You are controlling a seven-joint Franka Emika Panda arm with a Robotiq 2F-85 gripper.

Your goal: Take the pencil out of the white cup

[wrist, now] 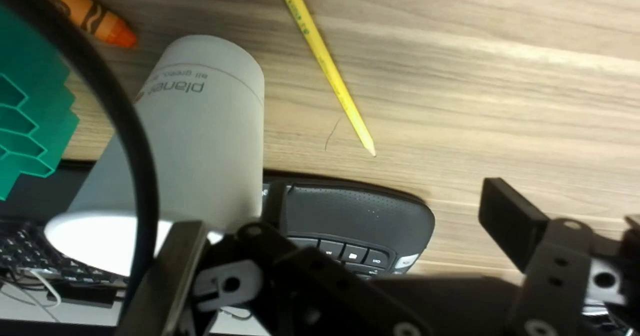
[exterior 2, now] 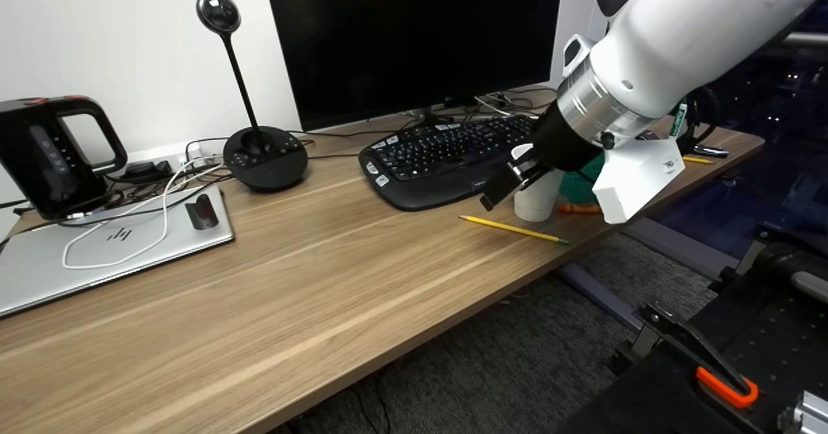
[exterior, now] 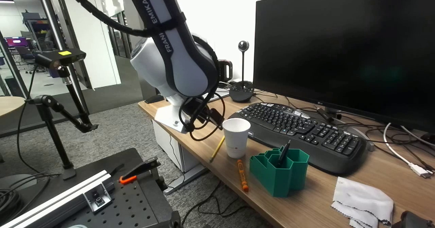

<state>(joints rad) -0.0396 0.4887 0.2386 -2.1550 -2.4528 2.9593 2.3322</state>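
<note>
The pencil is a thin yellow stick lying flat on the desk beside the white cup, outside it. It also shows in an exterior view and in the wrist view, point toward the keyboard. The white cup stands upright on the desk; it also shows in an exterior view and in the wrist view. My gripper is open with nothing between its fingers. It hovers above the desk by the cup. One finger is close to the cup's side; I cannot tell whether they touch.
An orange crayon and a green holder with a dark pen stand close to the cup. A black keyboard lies behind, before the monitor. A white cloth lies farther along. A loose black cable hangs by the gripper.
</note>
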